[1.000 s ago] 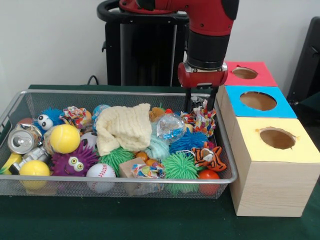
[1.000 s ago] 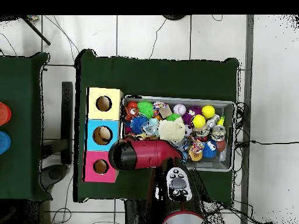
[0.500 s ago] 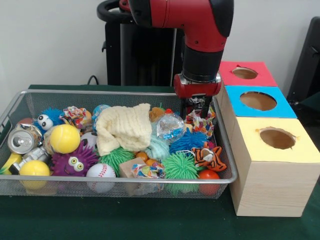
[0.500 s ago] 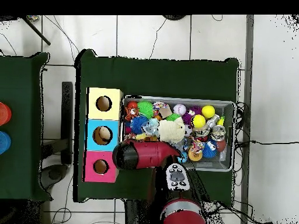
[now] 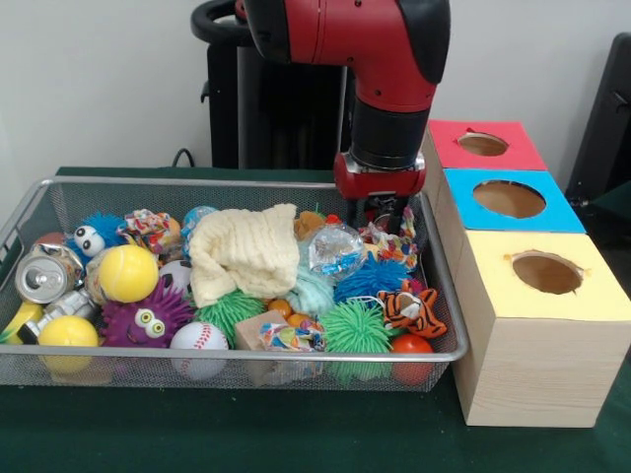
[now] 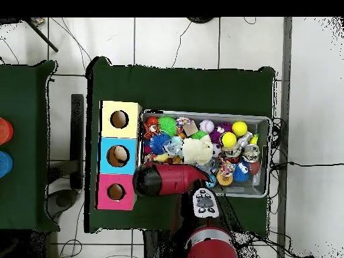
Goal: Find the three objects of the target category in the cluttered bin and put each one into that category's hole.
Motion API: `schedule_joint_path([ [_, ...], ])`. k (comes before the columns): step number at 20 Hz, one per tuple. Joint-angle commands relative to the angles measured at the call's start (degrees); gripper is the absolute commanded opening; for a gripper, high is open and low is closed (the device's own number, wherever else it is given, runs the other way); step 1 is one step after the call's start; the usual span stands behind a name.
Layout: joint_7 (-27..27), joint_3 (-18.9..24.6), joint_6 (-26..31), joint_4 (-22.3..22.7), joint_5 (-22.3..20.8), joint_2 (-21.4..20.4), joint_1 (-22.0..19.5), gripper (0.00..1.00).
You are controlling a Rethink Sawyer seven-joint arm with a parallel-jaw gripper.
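Front view: gripper point(image 5: 383, 213) hangs low over the far right corner of the wire bin point(image 5: 227, 367), beside the boxes. Its tips are down among a multicoloured fabric toy point(image 5: 394, 241); they are apart, not closed on it. Bin contents, left to right: can point(image 5: 41, 276), two yellow balls point(image 5: 128, 273) point(image 5: 67, 332), purple spiky toy point(image 5: 148, 315), baseball point(image 5: 198, 338), cream cloth point(image 5: 245, 252) on top of the pile, clear crinkled ball point(image 5: 335, 250), blue spiky ball point(image 5: 370, 279), green spiky ball point(image 5: 356, 327), tiger toy point(image 5: 414, 307), orange ball point(image 5: 411, 346). Three boxes stand in a row touching the bin's right side: yellow box point(image 5: 547, 325) nearest, blue box point(image 5: 508, 202), red box point(image 5: 483, 145), each with a round hole on top.

Overhead view: arm point(image 6: 168, 179) lies across the bin's lower left corner, hiding the gripper. Boxes line the bin's left edge. Target category not identifiable.
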Motion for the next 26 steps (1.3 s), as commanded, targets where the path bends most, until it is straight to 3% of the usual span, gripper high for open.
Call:
schedule_joint_path([
  [1,8.35,0.05,-1.29,-3.53,0.14,2.0,-0.22,1.0],
  [26,9.68,-0.22,-1.33,-0.84,1.13,-0.13,0.94,1.0],
])
